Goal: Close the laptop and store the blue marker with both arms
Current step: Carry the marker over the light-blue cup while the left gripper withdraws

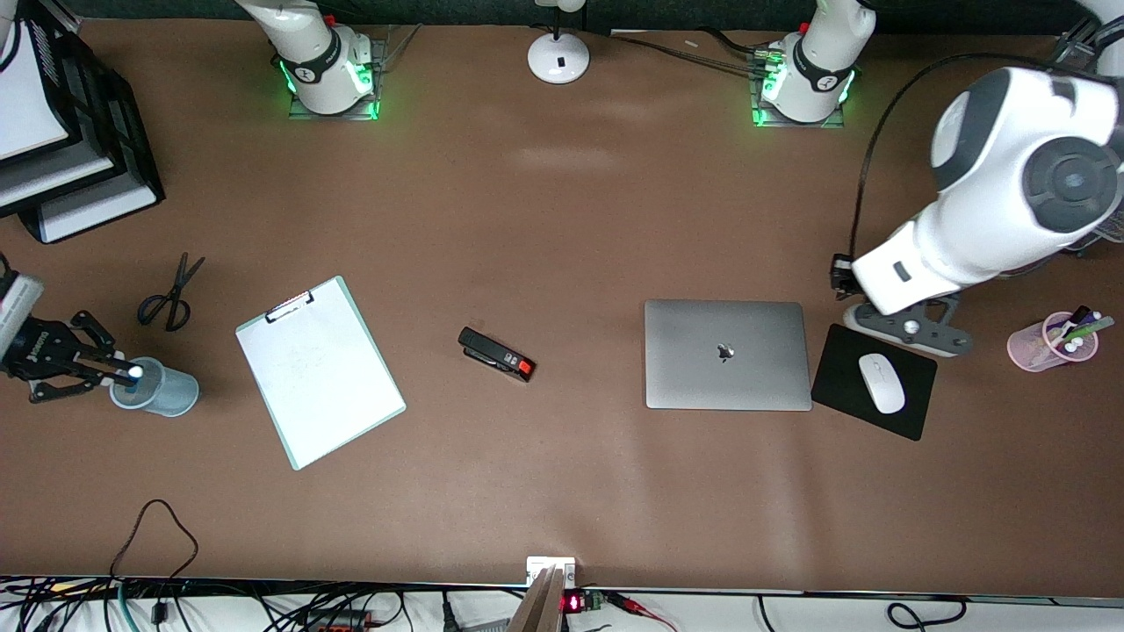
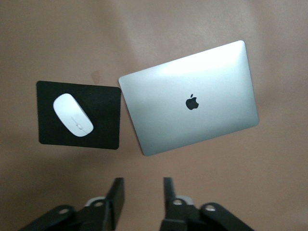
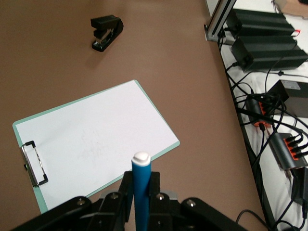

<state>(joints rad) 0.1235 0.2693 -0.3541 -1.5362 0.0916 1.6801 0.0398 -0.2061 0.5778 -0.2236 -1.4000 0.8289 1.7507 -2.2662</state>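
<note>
Already shut flat, the slim silver-grey laptop (image 1: 727, 355) lies beside a black mouse pad (image 1: 873, 380) (white mouse on it). Over that pad hangs the left gripper (image 2: 141, 198), fingers parted and empty. The right gripper (image 1: 105, 365) pinches the bright-blue marker (image 3: 141, 192) over a pale-blue cup (image 1: 158, 390).

Laptop (image 1: 727, 355) was silver-grey with black logo. Blue marker (image 3: 141, 192) had white end. Mouse (image 1: 881, 383) white on black pad (image 1: 843, 360).
</note>
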